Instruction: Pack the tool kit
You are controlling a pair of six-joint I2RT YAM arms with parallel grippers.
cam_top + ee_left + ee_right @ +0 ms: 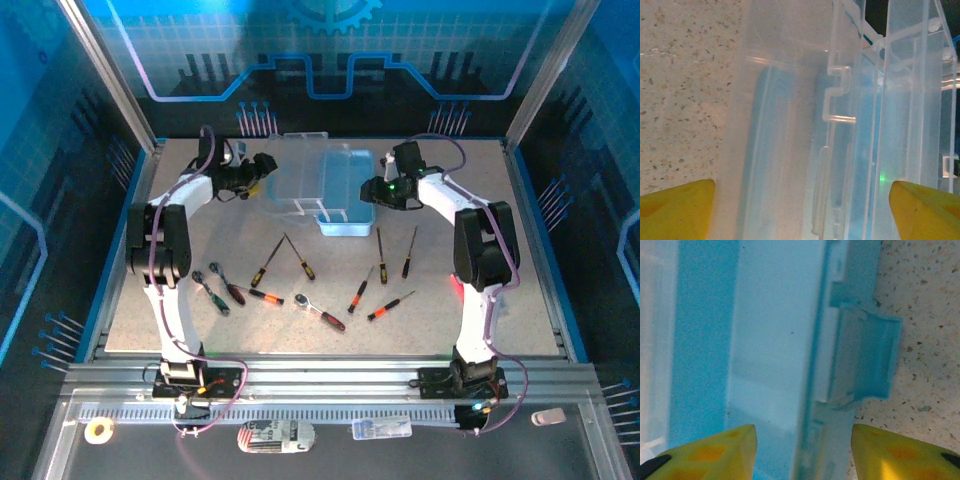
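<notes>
**A:** Is there any writing to read?

**B:** Two printed stickers sit on the metal rail at the near edge, but the print is too small to make out.

**A:** Where is the kit, and which way does it run?

**B:** The translucent pale-blue rectangular plastic box sits at the far middle of the speckled beige bench. Its long axis runs from the arms toward the back. Its clear hinged lid lies swung open on the left side of it.

**A:** And the tools?

**B:** They lie loose on the bench, nearer the arms than the box. The slim black-and-red-handled screwdrivers are fanned in a row. A steel ratchet wrench with a red-and-black handle lies slanted among them, its head toward the far left.

**A:** What about the left pincer?

**B:** The left pincer is at the lid's left edge. In the left wrist view its yellow fingertips stand wide apart with the clear plastic between them, clamped on nothing.

**A:** And the right one?

**B:** The right pincer is at the box's right long wall. In the right wrist view it is about half open. The blue wall and a blue latch tab lie between its fingers, ahead of the tips. I cannot tell whether either pad touches the plastic.
</notes>
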